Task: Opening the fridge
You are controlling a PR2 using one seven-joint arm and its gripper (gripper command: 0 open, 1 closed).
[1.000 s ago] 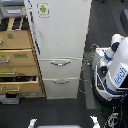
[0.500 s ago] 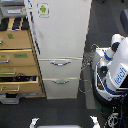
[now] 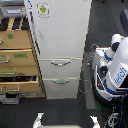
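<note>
The fridge (image 3: 59, 37) stands tall and white in the middle of the exterior view, its large upper door shut, a green sticker (image 3: 43, 9) near the top, and two lower drawers with curved silver handles (image 3: 60, 63) also closed. Touching its left side is a tan wooden cabinet (image 3: 17, 60) with one drawer pulled out. The robot's two white grippers show at the bottom edge, apart from the fridge. They are too small to make out clearly, so whether they are open or closed cannot be told. The reach has begun; next the arm must find the door's edge.
</note>
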